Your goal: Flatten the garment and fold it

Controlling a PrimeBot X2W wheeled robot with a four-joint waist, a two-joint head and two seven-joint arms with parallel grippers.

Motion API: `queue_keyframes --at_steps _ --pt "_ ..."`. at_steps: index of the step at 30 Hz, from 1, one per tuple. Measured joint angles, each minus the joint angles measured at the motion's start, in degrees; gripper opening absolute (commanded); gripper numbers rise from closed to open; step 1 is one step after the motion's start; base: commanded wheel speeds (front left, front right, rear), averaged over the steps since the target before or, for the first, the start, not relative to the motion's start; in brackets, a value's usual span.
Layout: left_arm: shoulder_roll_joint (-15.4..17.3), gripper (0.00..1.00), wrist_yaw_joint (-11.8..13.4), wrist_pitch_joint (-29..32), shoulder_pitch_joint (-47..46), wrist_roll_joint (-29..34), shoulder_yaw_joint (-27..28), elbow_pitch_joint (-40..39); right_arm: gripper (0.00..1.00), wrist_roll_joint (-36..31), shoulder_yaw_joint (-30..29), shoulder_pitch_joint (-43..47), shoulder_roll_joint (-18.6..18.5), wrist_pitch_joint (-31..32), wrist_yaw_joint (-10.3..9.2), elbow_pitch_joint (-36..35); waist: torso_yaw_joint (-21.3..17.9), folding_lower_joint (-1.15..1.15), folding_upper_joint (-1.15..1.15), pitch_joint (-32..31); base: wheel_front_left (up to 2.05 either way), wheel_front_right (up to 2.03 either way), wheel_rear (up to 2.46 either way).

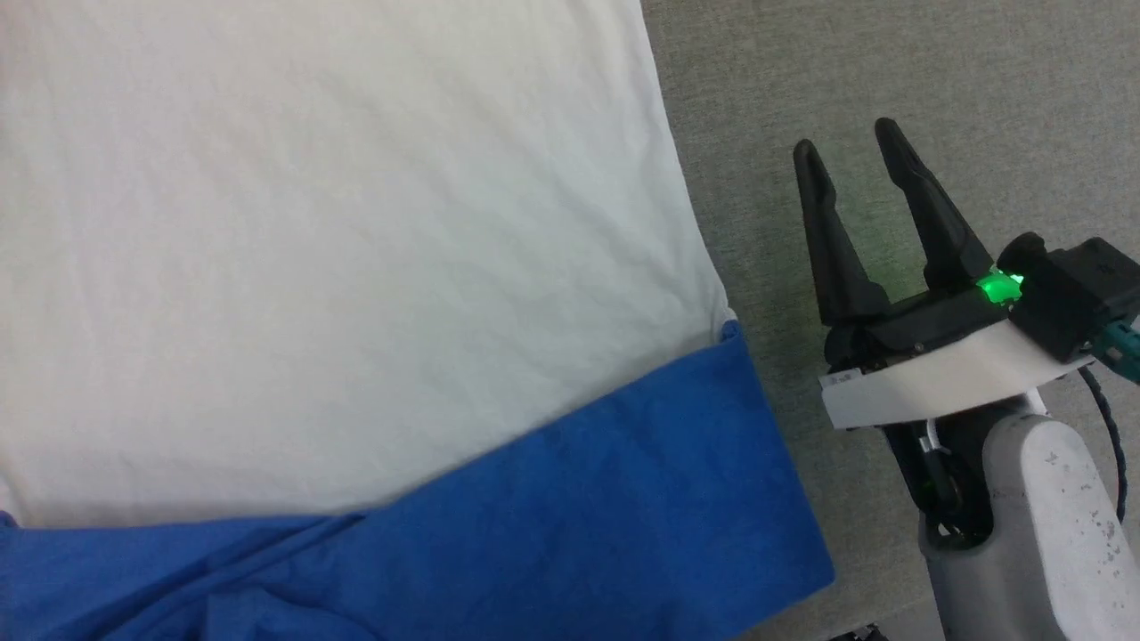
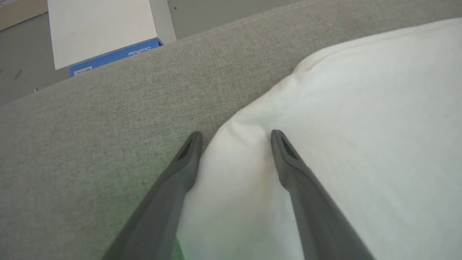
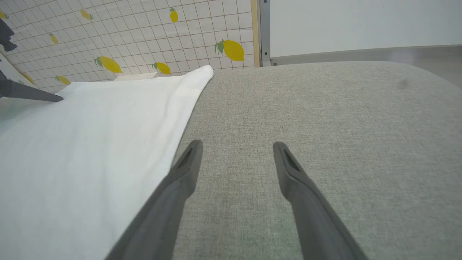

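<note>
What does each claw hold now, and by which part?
Nothing is held. The left claw is open over the garment; the right claw is open beside it.

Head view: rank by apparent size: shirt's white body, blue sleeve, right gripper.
1. garment's white body: largest, though cut off by the frame edges.
2. blue sleeve: clearly smaller, also cut off at the bottom.
3. right gripper: smallest, even if it may sit nearer the camera.

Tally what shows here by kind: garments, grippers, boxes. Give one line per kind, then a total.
garment: 1
grippers: 2 (left gripper, right gripper, jaws apart on both)
box with a blue side: 1
Total: 4
</note>
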Motion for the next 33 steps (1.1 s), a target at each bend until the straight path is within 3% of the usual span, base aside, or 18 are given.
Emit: queue_keyframes --at_steps 1,2,10,19,25,30,31,32,33 --pt "0.0 0.04 0.1 0.4 0.1 -0.3 0.0 -0.5 1.0 -0.5 0.1 -0.5 0.0 0.5 0.0 0.1 0.1 0.0 0.0 0.1 0.0 0.0 0.0" --pt "0.0 0.0 0.1 0.4 0.1 -0.5 0.0 -0.8 1.0 -0.8 0.4 -1.2 0.0 0.9 0.0 0.2 0.2 0.0 0.0 0.2 0.0 0.0 0.0" --pt "-1.8 0.0 -2.3 -3.8 0.0 -0.2 -1.2 -2.1 1.0 -4.6 0.8 -17.8 -0.1 7.5 0.0 5.1 2.0 0.0 0.0 0.8 0.0 0.0 0.0" --pt "-6.8 0.0 -6.9 -10.9 -3.3 2.6 -5.1 -1.1 1.0 -3.6 -0.7 -43.2 -1.2 21.1 0.0 25.5 7.2 0.0 0.0 1.7 0.0 0.0 0.0" --pt "-11.5 0.0 -9.0 -16.3 -5.7 3.7 -8.2 0.6 1.0 -6.9 -4.8 -51.9 -1.6 30.9 0.0 38.3 11.8 0.0 0.0 2.7 0.0 0.0 0.0" --pt "-13.9 0.0 -10.0 -19.9 -7.3 3.8 -9.9 2.6 1.0 -9.7 -5.8 -55.6 -1.4 38.2 0.0 43.9 15.2 0.0 0.0 3.5 0.0 0.0 0.0" --pt "-14.2 0.0 -10.1 -20.6 -7.5 3.8 -10.3 3.0 0.8 -10.4 -5.9 -56.5 -1.4 39.9 0.0 44.5 15.7 0.0 0.0 3.7 0.0 0.0 0.0" --pt "-14.5 0.0 -10.2 -21.1 -7.8 3.8 -10.5 3.3 0.41 -11.2 -5.8 -57.5 -1.5 41.8 0.0 44.9 16.2 -0.01 0.0 3.9 0.0 0.0 0.0" --pt "-14.6 0.0 -10.5 -21.8 -8.0 3.8 -10.8 3.5 0.25 -11.9 -5.9 -58.2 -1.5 43.7 0.0 45.1 16.6 -0.01 0.0 4.1 0.0 0.0 0.0"
